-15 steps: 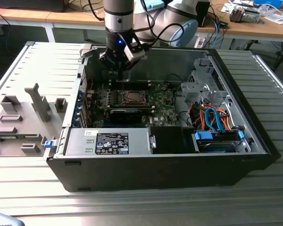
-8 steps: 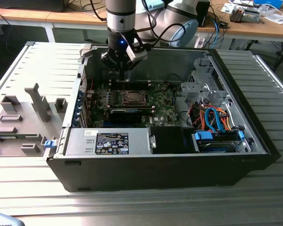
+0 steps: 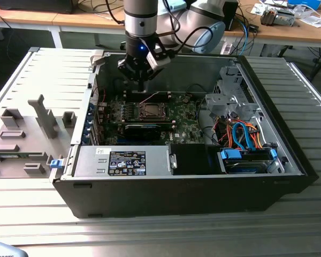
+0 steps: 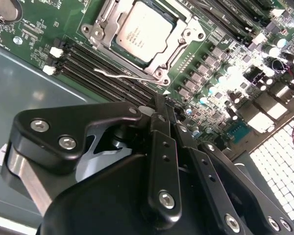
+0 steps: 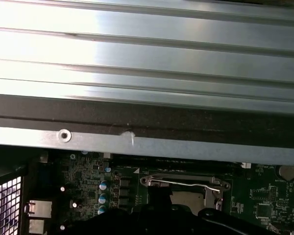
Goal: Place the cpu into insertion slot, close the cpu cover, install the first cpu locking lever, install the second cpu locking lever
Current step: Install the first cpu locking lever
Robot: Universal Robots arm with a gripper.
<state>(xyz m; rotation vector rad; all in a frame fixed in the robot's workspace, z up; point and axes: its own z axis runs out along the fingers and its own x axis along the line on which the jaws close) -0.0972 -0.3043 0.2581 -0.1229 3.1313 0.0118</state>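
One cpu [image 4: 143, 30]: seated in the socket on the motherboard [image 3: 176, 115], silvery top showing under the closed cover [image 4: 186, 36].
Lever [image 4: 130, 76]: wire rod slanting up from socket's corner.
Gripper [image 4: 162, 113]: fingers together, holding nothing, above the board beside the socket.
Case [image 3: 176, 187]: open on ribbed table [image 3: 310, 225].

Cpu [image 4: 146, 30]: brushed silvery-grey metal top, dull sheen. Cover frame [image 4: 186, 41]: bare bright metal. Locking lever [image 4: 130, 76]: thin polished wire. Motherboard [image 4: 39, 29]: matt green. Gripper [image 4: 161, 127]: matt black links, shiny screw heads. Table [image 3: 289, 225]: ribbed aluminium, satin. Case [image 3: 166, 195]: matt black panel.
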